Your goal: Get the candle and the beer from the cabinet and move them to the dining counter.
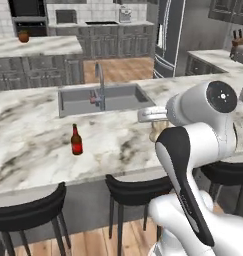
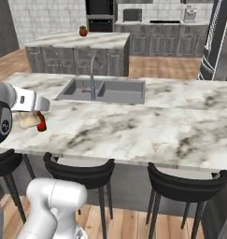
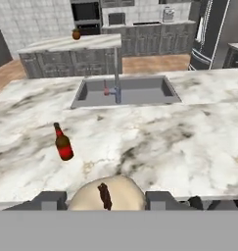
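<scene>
- Closest thing to the hand camera is the candle (image 3: 107, 193), a cream-beige lump with a dark wick, sitting right between the two dark fingers (image 3: 49, 200) of the gripper (image 3: 107, 201). The fingers stand partway apart with one on each side of the wax, so it looks gripped, not loose.
- From the left base camera you can just make out the beige blob of the candle (image 1: 155, 132) peeking out under the arm's wrist, over the near part of the dining counter (image 1: 33, 145). Can't tell if it's touching the marble or held just above it.
- From the right base camera the candle (image 2: 27, 122) shows at the far left, tucked under the white wrist, with a bit of the beer's red label just beside it.
- The beer (image 1: 76, 140) is standing upright on the dining counter, on the near side of the steel sink (image 1: 115, 97), off to the left of the gripper and clearly apart from it. In the hand view the beer (image 3: 63, 142) leans, but that's just the camera tilt.
- The tap (image 1: 99, 82) rises at the middle of the sink.
- Black bar stools (image 1: 135, 192) are tucked along the near edge of the counter.
- Farther back there's a second marble-topped island with a small brown round thing (image 1: 24, 36) on it.
</scene>
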You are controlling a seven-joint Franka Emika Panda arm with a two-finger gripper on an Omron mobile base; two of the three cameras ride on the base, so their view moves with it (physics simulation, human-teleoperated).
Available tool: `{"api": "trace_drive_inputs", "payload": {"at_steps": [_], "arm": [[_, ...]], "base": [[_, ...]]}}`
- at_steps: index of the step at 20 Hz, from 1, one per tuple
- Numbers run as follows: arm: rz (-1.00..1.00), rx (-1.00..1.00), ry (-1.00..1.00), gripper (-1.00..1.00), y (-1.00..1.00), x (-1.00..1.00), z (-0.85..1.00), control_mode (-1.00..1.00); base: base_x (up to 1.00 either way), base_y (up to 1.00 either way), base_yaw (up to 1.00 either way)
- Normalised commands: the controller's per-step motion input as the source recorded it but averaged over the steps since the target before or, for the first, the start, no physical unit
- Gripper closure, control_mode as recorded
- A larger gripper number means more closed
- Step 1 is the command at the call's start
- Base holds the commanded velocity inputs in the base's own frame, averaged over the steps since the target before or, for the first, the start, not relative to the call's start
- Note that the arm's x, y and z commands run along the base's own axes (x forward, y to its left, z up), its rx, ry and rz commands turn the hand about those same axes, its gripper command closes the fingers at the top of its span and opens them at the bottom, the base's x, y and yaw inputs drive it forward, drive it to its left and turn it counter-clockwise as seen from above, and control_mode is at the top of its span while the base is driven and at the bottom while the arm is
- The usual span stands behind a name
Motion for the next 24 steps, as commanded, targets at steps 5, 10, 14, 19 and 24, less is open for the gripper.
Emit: {"api": "trace_drive_inputs", "payload": {"at_steps": [5, 10, 14, 19, 24], "arm": [[0.00, 0.00, 0.00, 1.00, 0.00, 0.00, 0.00, 1.00], [0.00, 0.00, 0.00, 1.00, 0.00, 0.00, 0.00, 1.00], [0.00, 0.00, 0.00, 1.00, 0.00, 0.00, 0.00, 1.00], [0.00, 0.00, 0.00, 1.00, 0.00, 0.00, 0.00, 1.00], [0.00, 0.00, 0.00, 1.00, 0.00, 0.00, 0.00, 1.00]], "base": [[0.10, -0.93, -0.27], [0.36, -0.58, -0.26], [0.51, 0.00, -0.21], [0.45, 0.03, 0.06], [0.44, 0.00, 0.26]]}}
